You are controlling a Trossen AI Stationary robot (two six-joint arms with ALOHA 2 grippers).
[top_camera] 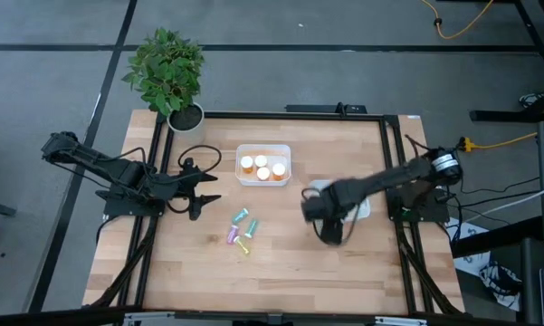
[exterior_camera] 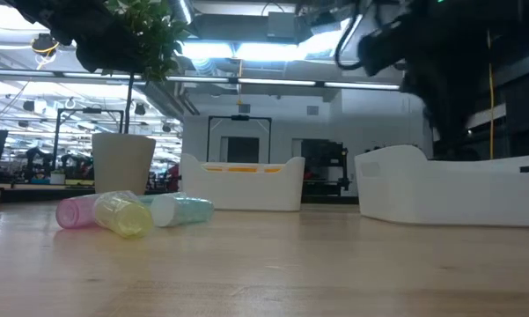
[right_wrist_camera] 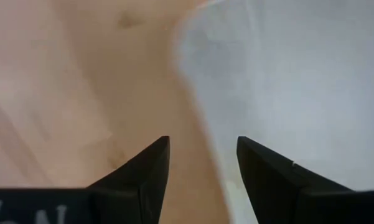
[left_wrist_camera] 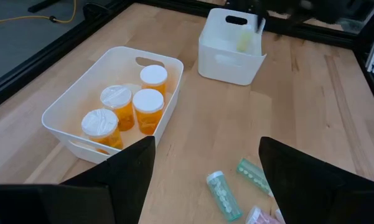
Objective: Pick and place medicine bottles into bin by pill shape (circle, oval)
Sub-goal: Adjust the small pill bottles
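The right gripper (top_camera: 330, 226) hangs over the near edge of the small white plastic bin (top_camera: 362, 210) at the table's right side. Its two dark fingers (right_wrist_camera: 143, 165) stand partly spread with nothing between them; through the gap, the right wrist view shows only the bin's pale rim and the light wooden table (top_camera: 281, 263) beside it. The right arm reaches in from its base at the right edge, stretched low across the table toward the middle.

Outward from that gripper, toward the left arm, lies the cluster of small pastel plastic medicine bottles (top_camera: 243, 231), green, teal, purple and yellow, all tipped on their sides on the wood. Their long axes point different ways, so any pick needs the fingers turned across the chosen bottle's body. The cluster sits between the two grippers, somewhat nearer the left one.

The left gripper (top_camera: 197, 206) waits just short of those bottles with its fingers (left_wrist_camera: 127, 171) wide apart and empty; its wrist view looks past them at a teal bottle (left_wrist_camera: 223, 193) lying close ahead. That arm is folded back toward its base at the table's left edge.

Beyond the cluster, the other white rectangular bin (top_camera: 263, 166) holds four orange bottles with white round caps (left_wrist_camera: 148, 111), standing upright.
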